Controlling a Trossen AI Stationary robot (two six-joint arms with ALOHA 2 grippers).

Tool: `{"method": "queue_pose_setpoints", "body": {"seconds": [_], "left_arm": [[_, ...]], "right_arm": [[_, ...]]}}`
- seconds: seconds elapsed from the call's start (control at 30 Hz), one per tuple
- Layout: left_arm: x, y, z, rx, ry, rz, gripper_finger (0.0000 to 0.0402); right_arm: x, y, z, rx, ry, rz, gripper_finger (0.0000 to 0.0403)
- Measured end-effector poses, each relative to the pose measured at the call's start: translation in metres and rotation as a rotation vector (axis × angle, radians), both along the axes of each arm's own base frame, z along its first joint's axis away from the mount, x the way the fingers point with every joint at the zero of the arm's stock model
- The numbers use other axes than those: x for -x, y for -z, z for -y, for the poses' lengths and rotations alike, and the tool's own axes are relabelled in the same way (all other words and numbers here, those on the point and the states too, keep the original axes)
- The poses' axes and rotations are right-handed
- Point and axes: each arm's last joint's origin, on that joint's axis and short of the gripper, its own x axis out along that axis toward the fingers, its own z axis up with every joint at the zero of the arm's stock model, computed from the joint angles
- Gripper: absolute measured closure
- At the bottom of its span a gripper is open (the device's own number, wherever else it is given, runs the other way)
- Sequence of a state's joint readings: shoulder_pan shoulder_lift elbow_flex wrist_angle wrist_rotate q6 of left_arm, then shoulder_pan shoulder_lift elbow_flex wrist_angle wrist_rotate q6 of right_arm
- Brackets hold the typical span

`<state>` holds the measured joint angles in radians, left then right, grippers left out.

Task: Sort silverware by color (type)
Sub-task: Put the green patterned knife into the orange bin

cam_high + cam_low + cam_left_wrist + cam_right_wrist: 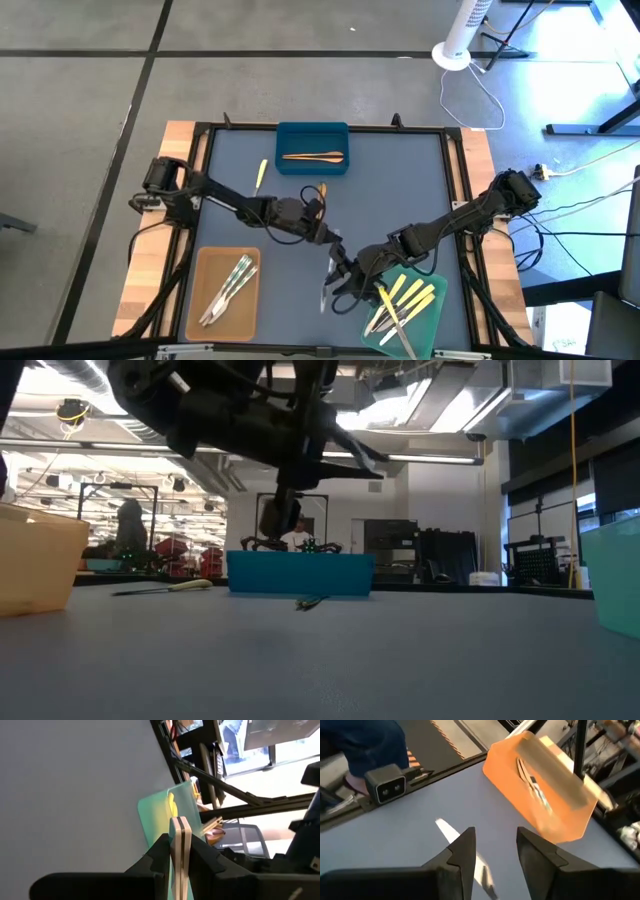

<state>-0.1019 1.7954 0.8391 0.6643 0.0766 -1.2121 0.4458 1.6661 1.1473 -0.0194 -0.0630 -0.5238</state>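
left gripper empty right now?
No. In the left wrist view the left gripper is shut on a pale utensil standing edge-on between its fingers.

No text, label, brand, number or sign can be read in any of the views: not on the trays, the utensils, the table frame, the arms, or the equipment in the room behind.
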Motion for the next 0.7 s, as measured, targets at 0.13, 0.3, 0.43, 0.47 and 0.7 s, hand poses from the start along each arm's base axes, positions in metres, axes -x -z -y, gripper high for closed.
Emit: {"method": "queue_pose_setpoints", "body": {"seconds": [0.13, 0.3, 0.43, 0.47, 0.7], "left_arm": [[0.0, -0.001, -0.008, 0.017, 0.023, 0.0, 0.0364], [0.003, -0.017, -0.014, 0.05, 0.089, 0.035, 0.0364], [0.014, -0.036, -0.015, 0.07, 0.146, 0.009, 0.0364], [0.018, -0.041, -0.014, 0.074, 0.161, -0.006, 0.0364], [0.051, -0.07, 0.001, 0.086, 0.228, -0.117, 0.0364]], "right_arm": [[0.0, 0.001, 0.0, -0.057, 0.043, -0.042, 0.027], [0.001, 0.001, 0.0, -0.076, 0.059, -0.064, 0.027], [0.001, 0.002, 0.0, -0.074, 0.059, -0.068, 0.027], [0.001, 0.002, 0.001, -0.072, 0.06, -0.071, 0.027], [0.002, 0.003, 0.001, -0.067, 0.061, -0.079, 0.027]]}}
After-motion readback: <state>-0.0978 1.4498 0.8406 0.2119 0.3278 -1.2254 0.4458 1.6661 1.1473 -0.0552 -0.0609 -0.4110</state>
